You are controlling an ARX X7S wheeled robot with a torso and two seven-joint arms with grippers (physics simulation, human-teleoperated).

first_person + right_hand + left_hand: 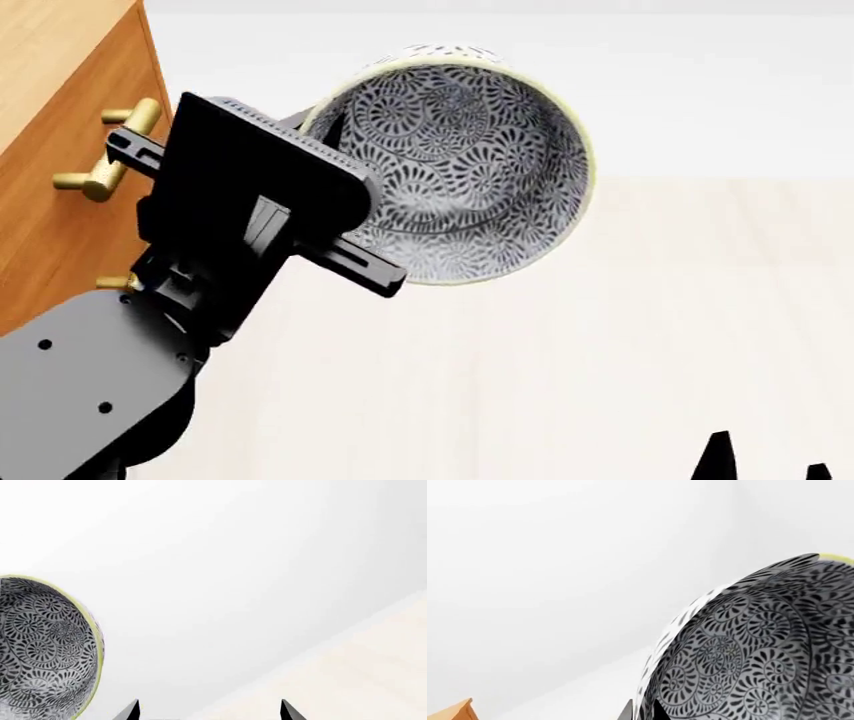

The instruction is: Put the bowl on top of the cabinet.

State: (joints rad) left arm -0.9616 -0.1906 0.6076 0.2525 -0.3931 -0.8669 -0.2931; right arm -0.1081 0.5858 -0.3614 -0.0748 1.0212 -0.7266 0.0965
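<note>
The bowl [461, 165], patterned grey-black with a pale yellowish rim, hangs in the air on its side, its opening facing the head camera. My left gripper [384, 270] is shut on its left rim. In the left wrist view the bowl [760, 650] fills the frame's lower right, and the gripper [642, 713] pinches the bowl's wall between its fingertips. The orange-brown cabinet [60, 170] with brass handles [114, 150] stands just left of the bowl, its lighter top [54, 40] at about the bowl's height. My right gripper [210, 711] is open and holds nothing, with the bowl [43, 645] off to one side.
A pale wooden floor [601, 370] spreads below, and a white wall [694, 90] stands behind. One corner of the cabinet [454, 711] shows in the left wrist view. The right gripper's fingertips [721, 452] poke in at the head view's lower right.
</note>
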